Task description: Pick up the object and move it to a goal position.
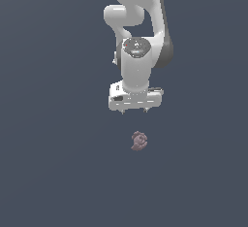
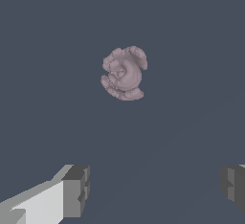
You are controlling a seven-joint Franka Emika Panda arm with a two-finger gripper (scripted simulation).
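The object [image 1: 139,141] is a small knobbly mauve clump lying on the dark grey floor. It also shows in the wrist view [image 2: 124,73] as a curled lumpy shape. My white gripper [image 1: 134,110] hangs above the floor, just beyond the object as the exterior view shows it, apart from it and pointing down. In the wrist view the gripper [image 2: 155,189] has its two grey fingertips [image 2: 76,189] spread wide with nothing between them. The object lies ahead of the fingertips, not between them.
The white arm [image 1: 140,22] rises behind the gripper to the exterior view's top edge. The flat dark grey floor [image 1: 58,163] spreads all around.
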